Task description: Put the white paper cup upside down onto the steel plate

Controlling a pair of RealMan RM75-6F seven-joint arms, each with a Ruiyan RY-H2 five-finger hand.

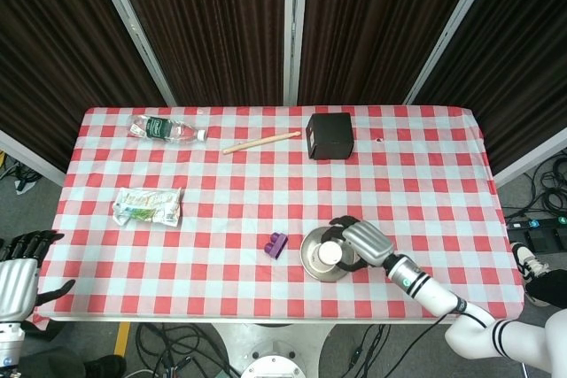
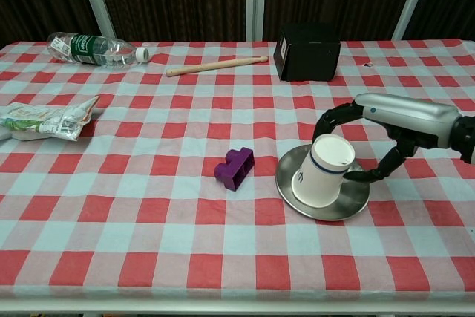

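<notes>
White paper cup (image 2: 323, 170), upside down and tilted, sits on the round steel plate (image 2: 356, 200). The right hand (image 2: 386, 135) curls its fingers around the cup. The left hand (image 1: 19, 273) hangs off-table, fingers apart, empty.

This looks like a robot lab or test room, not a home. Dark ribbed panels (image 1: 213, 24) in pale metal frames wall off the upper part of the head view. Loose cables (image 1: 173, 343) lie on the grey floor along the bottom edge and at the far right. The desk (image 1: 425, 174) wears a red-and-white checked cloth with unrelated props scattered on it.
</notes>
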